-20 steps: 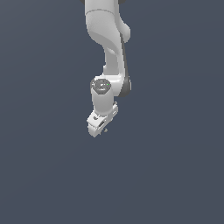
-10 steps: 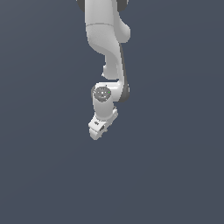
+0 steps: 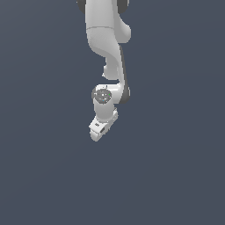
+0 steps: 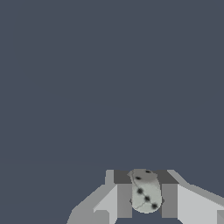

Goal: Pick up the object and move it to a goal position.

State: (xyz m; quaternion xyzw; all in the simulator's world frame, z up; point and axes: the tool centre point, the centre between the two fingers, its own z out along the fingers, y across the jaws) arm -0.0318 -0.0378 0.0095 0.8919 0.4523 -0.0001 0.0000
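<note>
In the wrist view the object, a small pale grey rounded piece with black dots, sits between my two grey fingers. My gripper is shut on it, one pad pressing each side. The exterior view shows the white arm hanging down in mid-air, with the gripper at its lower end, tilted toward the exterior view's left. From that camera the object cannot be made out at the fingertips.
Only a plain dark blue-grey background surrounds the arm in both views. No table edge, container or other object shows.
The wrist and gripper have sunk slightly in the exterior view over the last second. The object, apart from the gripper before, is now between the fingers.
</note>
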